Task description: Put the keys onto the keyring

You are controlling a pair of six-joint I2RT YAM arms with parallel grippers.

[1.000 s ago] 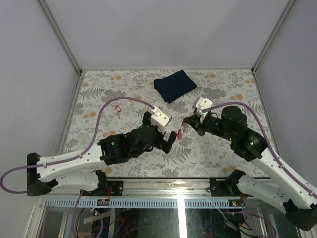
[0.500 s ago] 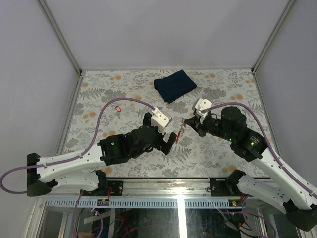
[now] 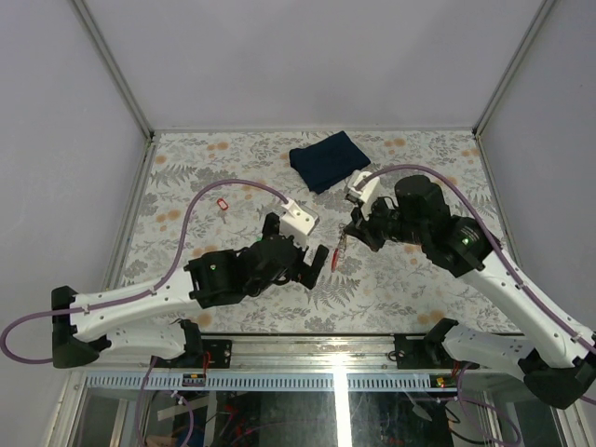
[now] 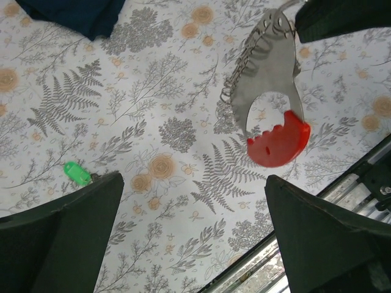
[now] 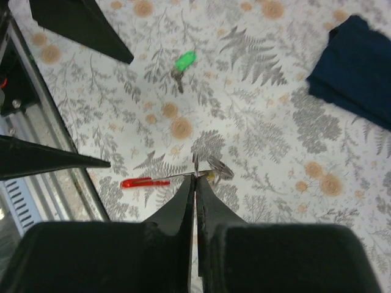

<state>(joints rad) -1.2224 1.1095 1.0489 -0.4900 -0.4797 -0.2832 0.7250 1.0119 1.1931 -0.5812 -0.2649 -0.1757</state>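
Floral-patterned tabletop (image 3: 419, 279) seen from above, with a folded dark blue cloth (image 3: 328, 159) at 12 o'clock. Right gripper (image 3: 349, 233), near centre, is clenched on the keyring (image 4: 269, 79), a grey metal loop whose red tag (image 4: 278, 139) hangs at its 6 o'clock end. Left gripper (image 3: 317, 264), just beside it at 8 o'clock, stands released, holding nothing. Green-headed key (image 4: 76, 173) lies on the table, at 9 o'clock in the left wrist view.

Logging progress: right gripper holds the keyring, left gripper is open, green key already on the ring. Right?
No: the green key lies loose on the table, off the keyring, as the left wrist view shows. The right gripper does hold the ring; the left gripper is open.
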